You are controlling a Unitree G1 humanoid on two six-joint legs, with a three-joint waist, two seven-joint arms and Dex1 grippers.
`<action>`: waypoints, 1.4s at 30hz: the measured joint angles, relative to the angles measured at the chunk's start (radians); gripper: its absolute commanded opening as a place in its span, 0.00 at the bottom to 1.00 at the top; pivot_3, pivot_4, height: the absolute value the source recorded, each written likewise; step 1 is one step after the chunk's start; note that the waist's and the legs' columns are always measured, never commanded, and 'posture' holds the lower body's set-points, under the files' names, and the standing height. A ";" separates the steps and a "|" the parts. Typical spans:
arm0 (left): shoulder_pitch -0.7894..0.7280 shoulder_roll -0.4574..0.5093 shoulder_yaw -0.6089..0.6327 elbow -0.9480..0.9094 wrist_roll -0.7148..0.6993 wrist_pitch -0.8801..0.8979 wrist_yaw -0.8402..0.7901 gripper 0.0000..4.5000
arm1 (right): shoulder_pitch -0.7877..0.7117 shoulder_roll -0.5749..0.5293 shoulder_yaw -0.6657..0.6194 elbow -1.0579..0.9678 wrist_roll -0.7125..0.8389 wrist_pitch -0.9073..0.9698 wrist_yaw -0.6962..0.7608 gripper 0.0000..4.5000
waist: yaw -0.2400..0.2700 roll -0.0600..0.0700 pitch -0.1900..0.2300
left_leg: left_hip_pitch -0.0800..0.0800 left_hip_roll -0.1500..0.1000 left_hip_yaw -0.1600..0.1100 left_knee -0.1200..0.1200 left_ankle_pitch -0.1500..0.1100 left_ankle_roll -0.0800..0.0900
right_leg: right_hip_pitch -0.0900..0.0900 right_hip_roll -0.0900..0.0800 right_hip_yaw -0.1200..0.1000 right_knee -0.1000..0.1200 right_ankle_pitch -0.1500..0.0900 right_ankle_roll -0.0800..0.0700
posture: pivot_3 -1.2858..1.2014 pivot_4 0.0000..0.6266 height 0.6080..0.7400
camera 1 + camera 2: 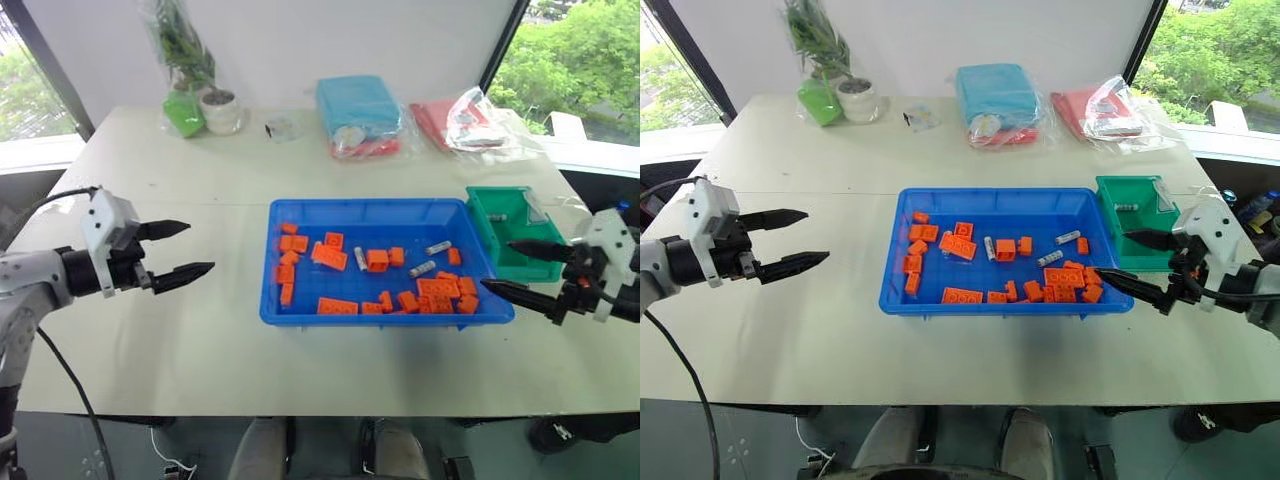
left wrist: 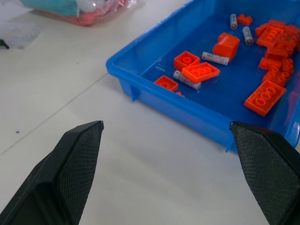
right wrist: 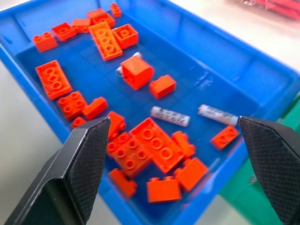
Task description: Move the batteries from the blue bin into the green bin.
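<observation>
- The left gripper (image 1: 184, 250) hovered at nine o'clock, jaws apart, empty; the right gripper (image 1: 515, 267) at three o'clock likewise.
- Between them the blue bin (image 1: 300, 312) held batteries (image 1: 423, 268) among orange bricks (image 1: 330, 256).
- The green bin (image 1: 485, 220), touching its two-o'clock corner, held one battery (image 1: 497, 217).

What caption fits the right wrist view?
Open right end effector above the blue bin of bricks and batteries.
</observation>
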 measured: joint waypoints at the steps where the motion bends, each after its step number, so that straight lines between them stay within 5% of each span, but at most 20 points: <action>1: 0.000 -0.001 0.000 -0.003 0.001 0.000 0.005 1.00 | -0.005 0.000 0.008 0.000 0.000 0.004 -0.001 0.99 | 0.000 0.001 0.001 | 0.000 0.000 0.000 0.000 0.000 0.000 | 0.000 0.000 0.000 0.000 0.000 0.000 | 0.52 0.24 0.57; 18: 0.028 -0.007 0.013 -0.058 -0.026 0.042 0.059 1.00 | -0.093 0.000 0.051 0.026 -0.024 0.023 0.004 0.99 | 0.001 0.000 0.000 | 0.001 -0.002 0.004 0.000 0.001 0.000 | 0.000 0.001 0.000 0.003 0.003 0.003 | 0.52 0.24 0.57; 24: 0.029 -0.030 0.013 -0.115 -0.094 0.081 0.060 1.00 | -0.261 0.004 0.181 0.066 -0.053 0.049 0.014 0.99 | -0.003 0.001 0.000 | 0.002 0.000 0.002 0.001 0.000 0.000 | -0.002 0.000 0.001 0.003 0.002 -0.003 | 0.52 0.24 0.57; 30: 0.020 -0.026 -0.021 -0.142 -0.110 0.090 0.022 1.00 | -0.499 0.145 0.385 0.064 -0.023 0.215 -0.043 0.99 | -0.004 -0.002 -0.001 | 0.002 -0.001 0.001 0.001 0.001 -0.001 | -0.005 0.001 0.002 0.011 0.004 -0.001 | 0.52 0.24 0.57; 42: -0.044 -0.002 -0.087 -0.160 -0.104 0.088 -0.023 1.00 | -0.742 0.504 0.794 0.374 -0.321 0.144 -0.149 0.99 | -0.001 -0.003 -0.001 | 0.002 -0.002 0.007 0.002 0.003 0.001 | -0.009 0.002 0.005 0.016 0.004 0.000 | 0.52 0.24 0.57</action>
